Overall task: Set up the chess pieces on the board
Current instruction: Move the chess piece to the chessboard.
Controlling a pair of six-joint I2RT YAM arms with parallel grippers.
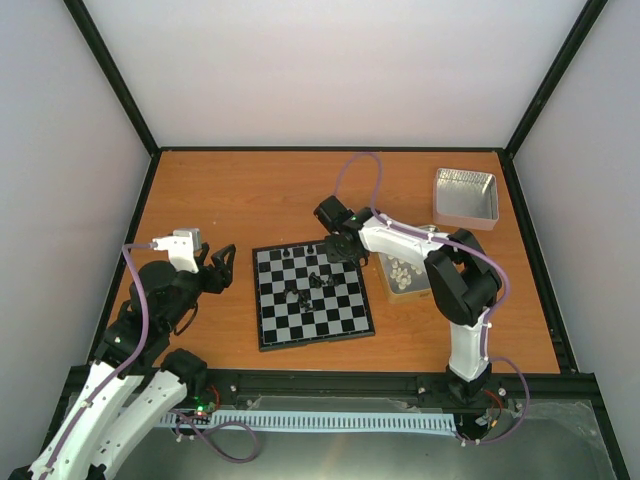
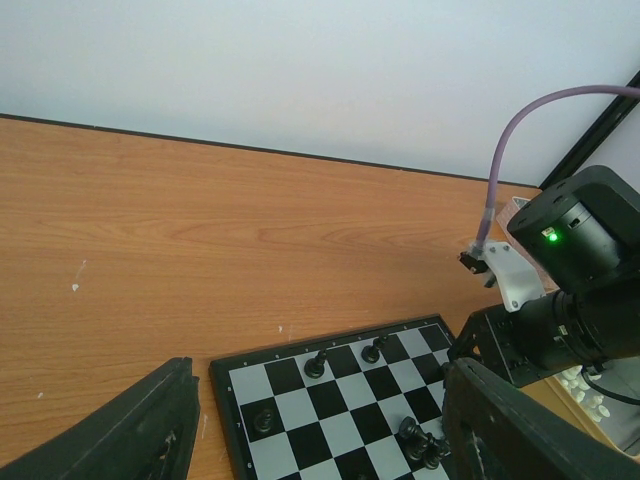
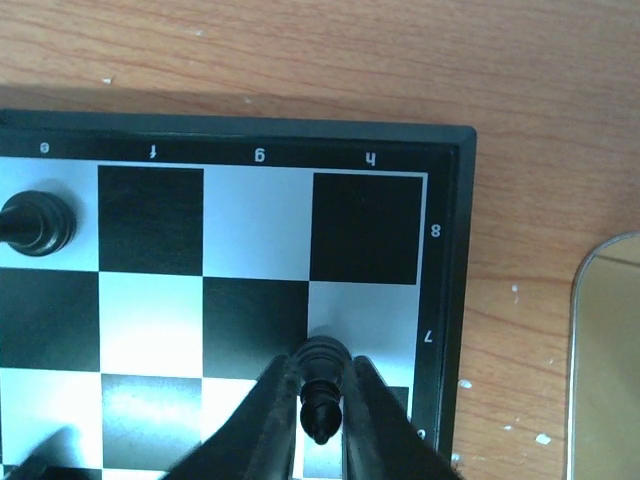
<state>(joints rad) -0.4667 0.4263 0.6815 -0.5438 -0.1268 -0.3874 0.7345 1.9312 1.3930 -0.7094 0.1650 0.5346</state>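
The right claw (image 3: 320, 405) pinches a black chess piece (image 3: 322, 362) over the board (image 3: 455, 250), mid-counter (image 1: 250, 190), and should lower it straight onto the light square (image 3: 375, 310) before letting go (the left claw (image 1: 220, 266) sits open toward the left edge).

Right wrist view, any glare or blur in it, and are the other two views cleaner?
Right wrist: glare washes the board's light squares; the right gripper, shut on a black piece, goes soft near the lens. Left wrist: the left gripper's fingers are dark blurs, the board fairly sharp. Top external: even light, faint shadows, little glare.
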